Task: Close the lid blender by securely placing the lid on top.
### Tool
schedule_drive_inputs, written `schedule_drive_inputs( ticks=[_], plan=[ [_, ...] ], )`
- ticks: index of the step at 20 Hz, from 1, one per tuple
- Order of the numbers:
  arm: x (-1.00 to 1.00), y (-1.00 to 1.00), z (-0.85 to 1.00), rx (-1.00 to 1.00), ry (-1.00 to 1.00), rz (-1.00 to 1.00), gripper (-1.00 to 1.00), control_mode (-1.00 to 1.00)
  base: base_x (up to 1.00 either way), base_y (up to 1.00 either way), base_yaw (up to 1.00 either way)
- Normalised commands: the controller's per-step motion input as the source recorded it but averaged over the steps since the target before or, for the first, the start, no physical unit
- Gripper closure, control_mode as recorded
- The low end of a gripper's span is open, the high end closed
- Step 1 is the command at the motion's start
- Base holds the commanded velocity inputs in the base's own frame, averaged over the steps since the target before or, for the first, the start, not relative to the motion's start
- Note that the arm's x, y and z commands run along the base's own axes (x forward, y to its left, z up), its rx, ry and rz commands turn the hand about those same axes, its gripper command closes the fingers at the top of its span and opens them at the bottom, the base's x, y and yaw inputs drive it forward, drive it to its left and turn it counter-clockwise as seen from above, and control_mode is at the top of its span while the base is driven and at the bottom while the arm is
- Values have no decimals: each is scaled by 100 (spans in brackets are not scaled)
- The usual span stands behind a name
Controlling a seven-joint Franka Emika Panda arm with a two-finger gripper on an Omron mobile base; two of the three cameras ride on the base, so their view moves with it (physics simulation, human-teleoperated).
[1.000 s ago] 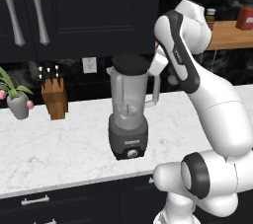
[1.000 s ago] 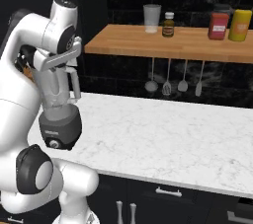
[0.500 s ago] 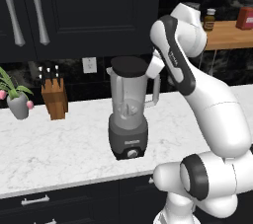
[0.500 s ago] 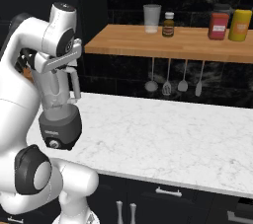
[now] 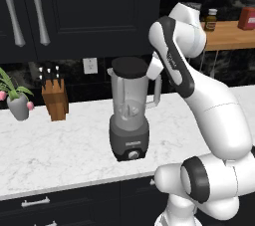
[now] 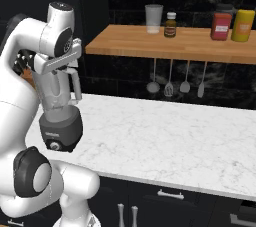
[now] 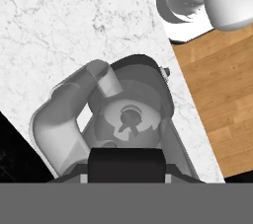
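The blender (image 5: 130, 120) stands on the marble counter, a translucent grey jar with a side handle on a dark base with a knob. The black lid (image 5: 129, 65) lies flat at the jar's mouth, with my gripper (image 5: 150, 70) at its right edge. From the hand view I look down into the jar (image 7: 128, 114) and see the blades and the handle at upper left. The lid (image 7: 126, 164) shows as a black block held between my fingertips, so my gripper (image 7: 126, 177) is shut on it. Whether the lid rests on the rim I cannot tell.
A knife block (image 5: 55, 100) and a potted plant (image 5: 17, 103) stand left of the blender. Dark cabinets (image 5: 74, 11) hang above. To the right, a wooden shelf (image 6: 200, 46) carries a cup, a bottle and jars, with utensils (image 6: 170, 83) hanging beneath it.
The arm's upper links have shifted slightly left and down. The lid stays at the top of the jar.
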Motion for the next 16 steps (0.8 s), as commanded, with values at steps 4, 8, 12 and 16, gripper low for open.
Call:
schedule_drive_inputs(
  ticks=[4,8,12,16],
  plan=[
    [1,14,-6,-2,0,-3,100,-100,0,0,0],
    [0,9,-8,-3,3,-5,100,-100,0,0,0],
    [0,3,-11,-3,5,-6,100,-100,0,0,0],
    [0,0,-12,-3,6,-6,100,-100,0,0,0]
  ],
)
